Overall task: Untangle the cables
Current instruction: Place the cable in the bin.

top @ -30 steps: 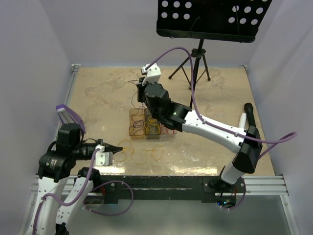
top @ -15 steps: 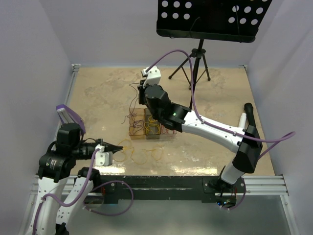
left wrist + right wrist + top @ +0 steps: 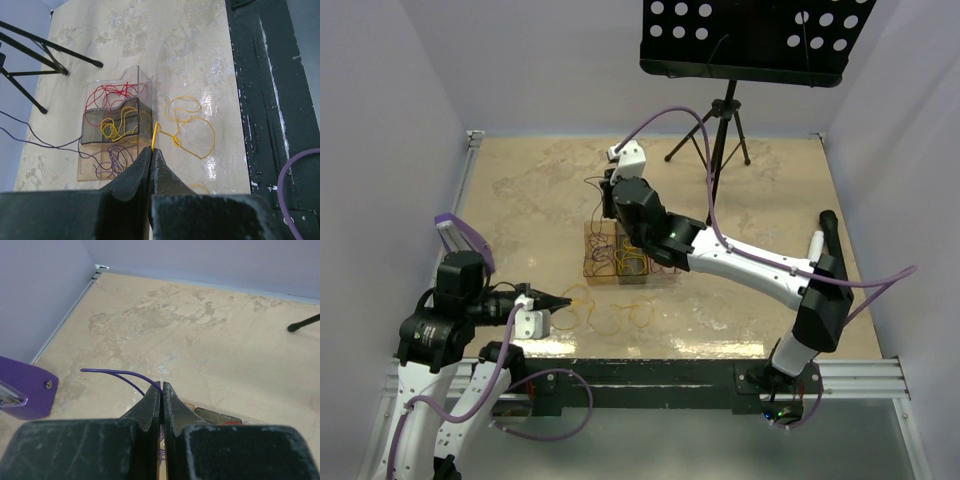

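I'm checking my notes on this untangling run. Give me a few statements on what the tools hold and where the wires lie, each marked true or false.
1. The left tool is shut on a yellow wire. True.
2. The right tool is open and holds nothing. False: it is shut on a purple wire.
3. Red wires lie in the clear tray. True.
4. All the yellow wire is inside the tray. False: yellow loops lie on the table beside it.
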Available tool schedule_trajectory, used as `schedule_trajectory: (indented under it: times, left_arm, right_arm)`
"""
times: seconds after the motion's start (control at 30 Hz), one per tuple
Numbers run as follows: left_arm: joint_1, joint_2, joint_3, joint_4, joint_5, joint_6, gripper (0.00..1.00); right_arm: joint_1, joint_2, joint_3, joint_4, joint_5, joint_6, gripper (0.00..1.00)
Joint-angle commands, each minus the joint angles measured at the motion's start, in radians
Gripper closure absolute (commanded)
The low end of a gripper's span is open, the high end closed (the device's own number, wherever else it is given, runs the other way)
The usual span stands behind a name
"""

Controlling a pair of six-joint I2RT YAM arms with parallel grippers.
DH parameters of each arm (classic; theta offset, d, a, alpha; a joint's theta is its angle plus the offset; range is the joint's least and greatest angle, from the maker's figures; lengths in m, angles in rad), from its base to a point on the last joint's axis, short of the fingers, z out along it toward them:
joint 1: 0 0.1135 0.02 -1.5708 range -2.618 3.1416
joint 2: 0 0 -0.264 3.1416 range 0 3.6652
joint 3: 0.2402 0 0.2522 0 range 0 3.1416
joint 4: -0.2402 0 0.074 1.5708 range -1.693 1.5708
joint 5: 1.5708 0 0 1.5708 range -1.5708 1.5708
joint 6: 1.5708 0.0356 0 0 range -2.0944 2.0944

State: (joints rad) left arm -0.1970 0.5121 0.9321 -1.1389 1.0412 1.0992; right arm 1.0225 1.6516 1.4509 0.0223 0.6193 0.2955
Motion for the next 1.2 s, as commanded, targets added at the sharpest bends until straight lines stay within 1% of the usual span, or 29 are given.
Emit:
schedule_trajectory:
  times: [0.0,0.13,0.4,0.43,0.6,0.8,1.0,1.17]
  left_arm:
    - [0.005,0.000,0.042,0.030,0.026,0.007,1.00]
    - [0.004,0.000,0.040,0.033,0.028,0.008,1.00]
    - [0.005,-0.004,0.043,0.031,0.022,0.007,1.00]
    - [0.004,-0.004,0.043,0.030,0.023,0.008,1.00]
    - [0.004,-0.004,0.043,0.033,0.026,0.008,1.00]
    - [0.004,-0.006,0.053,0.033,0.028,0.005,1.00]
    - [0.004,-0.006,0.053,0.031,0.026,0.005,1.00]
    - [0.004,-0.007,0.051,0.030,0.025,0.007,1.00]
  right_arm:
    - [-0.009,0.027,-0.006,0.027,-0.021,0.021,1.00]
    - [-0.009,0.068,-0.007,0.016,-0.033,0.051,1.00]
    - [-0.009,0.166,-0.024,-0.021,-0.010,0.128,1.00]
    - [-0.009,0.175,-0.026,-0.045,-0.009,0.136,1.00]
    - [-0.006,0.215,-0.032,-0.048,-0.013,0.162,1.00]
    - [0.002,0.267,-0.037,-0.045,-0.055,0.183,1.00]
    - [0.010,0.300,-0.060,0.004,-0.118,0.220,1.00]
    - [0.010,0.324,-0.063,0.002,-0.124,0.249,1.00]
